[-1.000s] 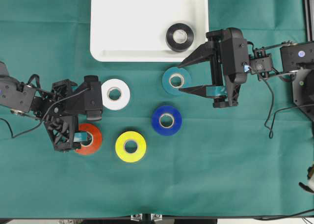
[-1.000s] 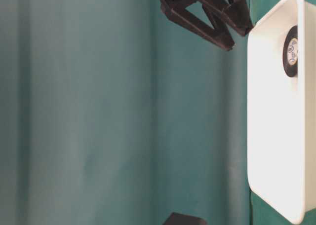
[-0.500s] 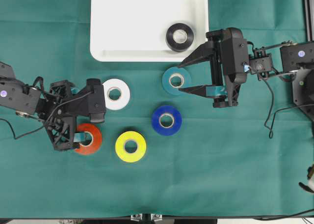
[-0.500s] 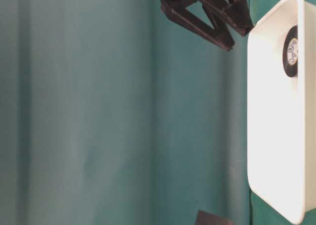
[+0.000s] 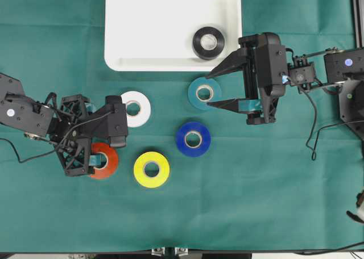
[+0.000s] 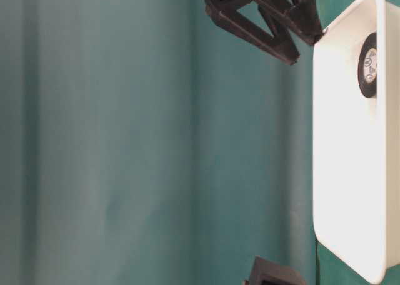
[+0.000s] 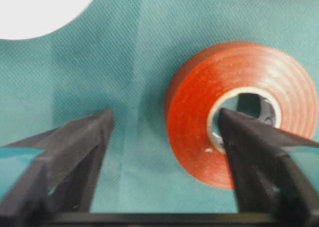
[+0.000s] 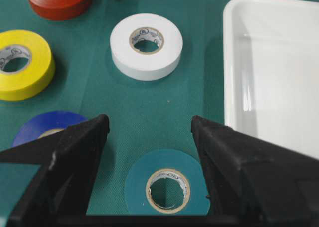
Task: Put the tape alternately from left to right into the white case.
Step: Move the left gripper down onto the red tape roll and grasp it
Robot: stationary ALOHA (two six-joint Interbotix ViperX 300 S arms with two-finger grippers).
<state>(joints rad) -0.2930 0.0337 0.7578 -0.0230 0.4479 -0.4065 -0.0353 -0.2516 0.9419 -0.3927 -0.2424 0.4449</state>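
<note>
Green cloth [image 5: 256,202] covers the table, with the white case [image 5: 148,26] at the far edge, centre-left; it's a rigid shallow tray with a raised rim, so anything dropped in should stay put. One black roll [image 5: 207,41] already lies flat in its near-right corner. Five rolls remain on the cloth in front of the case: teal [image 5: 204,93] just off the case's near-right corner, white [image 5: 134,108] off its near-left corner, blue [image 5: 193,138] and yellow [image 5: 151,169] nearer the middle, red [image 5: 103,160] furthest left. Right gripper [image 5: 219,88] hovers over teal, jaws spread wide to either side of it, holding nothing. Left gripper [image 5: 94,159] is down on red: the wrist view shows one finger [image 7: 259,147] inside the core hole and the other finger [image 7: 75,152] outside on the cloth, well clear of the red wall. So the jaws are part-spread with the roll wall between them and not pinched yet. Handling guess: these look like vinyl electrical tape, so light and stiff as a ring, with a hard cardboard core and a smooth, slightly slick outer face. Best hold is the one being set up, wall pinched between core and outer face, because the core edge gives a solid stop. The roll may skate on the cloth as the outer finger closes in, and a light roll can tilt on lift if gripped off-centre. Nothing here is fragile.
</note>
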